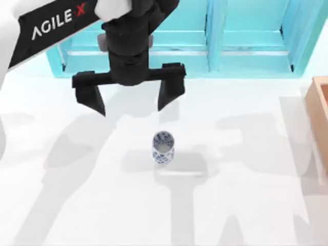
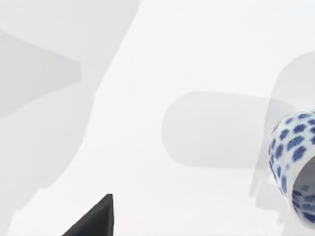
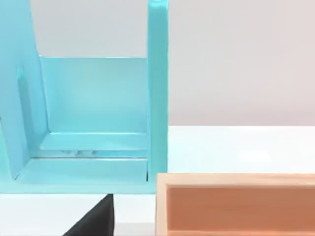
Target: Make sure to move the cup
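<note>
Near the middle of the white table (image 1: 246, 205), the cup (image 1: 163, 147) stands upright, its blue floral pattern on white and its pale inside visible from above. The left gripper (image 1: 130, 102) hangs over the table on the far side of the cup, toward the teal shelf unit (image 1: 225, 46) that runs along the table's back edge; its two dark fingers (image 1: 92, 97) are spread wide, wider than the cup, and grasp nothing. Gripper and cup are apart, with bare table between them. In the left wrist view the cup (image 2: 295, 167) appears at the frame's edge, with one dark fingertip (image 2: 96, 219) in front of the table surface. At the table's right edge lies part of a wooden box (image 1: 319, 102). The right wrist view shows one dark fingertip (image 3: 96, 219), the teal shelf unit (image 3: 93, 118) and the wooden box (image 3: 236, 204); whether the right gripper is spread or closed cannot be told.
</note>
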You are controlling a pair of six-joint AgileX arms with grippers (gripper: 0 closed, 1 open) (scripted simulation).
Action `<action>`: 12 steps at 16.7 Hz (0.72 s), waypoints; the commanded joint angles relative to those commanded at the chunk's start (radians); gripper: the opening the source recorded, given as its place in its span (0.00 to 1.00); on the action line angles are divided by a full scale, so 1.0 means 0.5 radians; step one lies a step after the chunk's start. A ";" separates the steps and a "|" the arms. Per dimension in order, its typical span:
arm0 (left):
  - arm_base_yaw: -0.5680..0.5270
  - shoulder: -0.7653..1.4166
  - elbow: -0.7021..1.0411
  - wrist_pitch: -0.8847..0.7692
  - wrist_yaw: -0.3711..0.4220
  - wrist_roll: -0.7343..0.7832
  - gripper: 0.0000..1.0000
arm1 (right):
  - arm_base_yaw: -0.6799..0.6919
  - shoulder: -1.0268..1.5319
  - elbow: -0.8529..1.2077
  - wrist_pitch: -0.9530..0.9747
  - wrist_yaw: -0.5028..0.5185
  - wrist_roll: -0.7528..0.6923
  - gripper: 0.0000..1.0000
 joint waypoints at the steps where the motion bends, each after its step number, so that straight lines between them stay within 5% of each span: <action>1: -0.066 0.064 0.106 -0.053 0.018 -0.007 1.00 | 0.000 0.000 0.000 0.000 0.000 0.000 1.00; 6: -0.278 0.235 0.424 -0.196 0.079 -0.012 1.00 | 0.000 0.000 0.000 0.000 0.000 0.000 1.00; 12: -0.282 0.234 0.438 -0.199 0.081 -0.011 1.00 | 0.000 0.000 0.000 0.000 0.000 0.000 1.00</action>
